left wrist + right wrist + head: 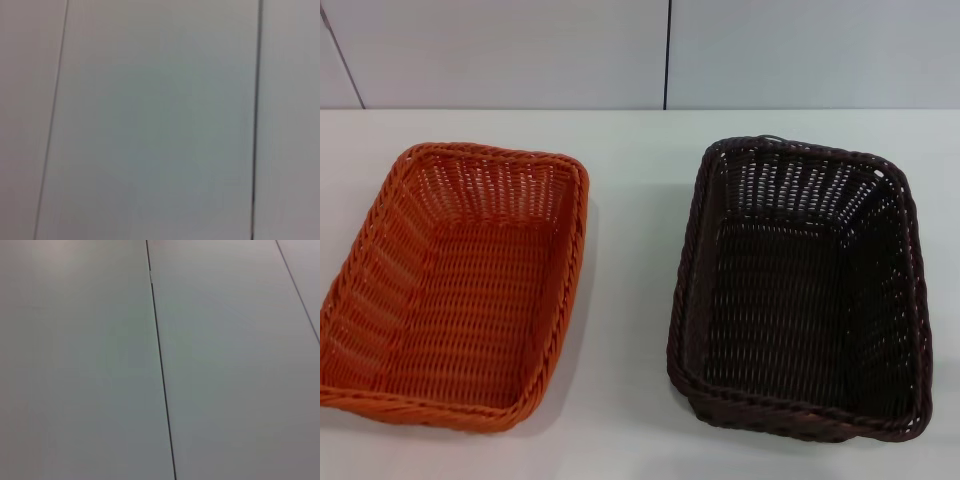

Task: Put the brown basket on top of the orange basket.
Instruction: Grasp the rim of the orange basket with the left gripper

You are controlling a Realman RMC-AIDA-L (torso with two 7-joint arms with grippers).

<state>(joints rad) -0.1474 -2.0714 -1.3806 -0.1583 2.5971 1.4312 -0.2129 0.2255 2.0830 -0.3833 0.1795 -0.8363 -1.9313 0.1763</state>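
Note:
The orange basket (455,285) sits on the white table at the left of the head view, empty, its woven sides sloping outward. The brown basket (800,290) stands to its right, also empty and upright on the table, with a gap of bare table between the two. Neither gripper nor any arm shows in the head view. Both wrist views show only pale wall panels with thin dark seams, with no fingers and no basket in them.
The white table (630,300) runs to a back edge where a pale panelled wall (520,50) rises. A dark vertical seam (668,55) splits the wall behind the baskets.

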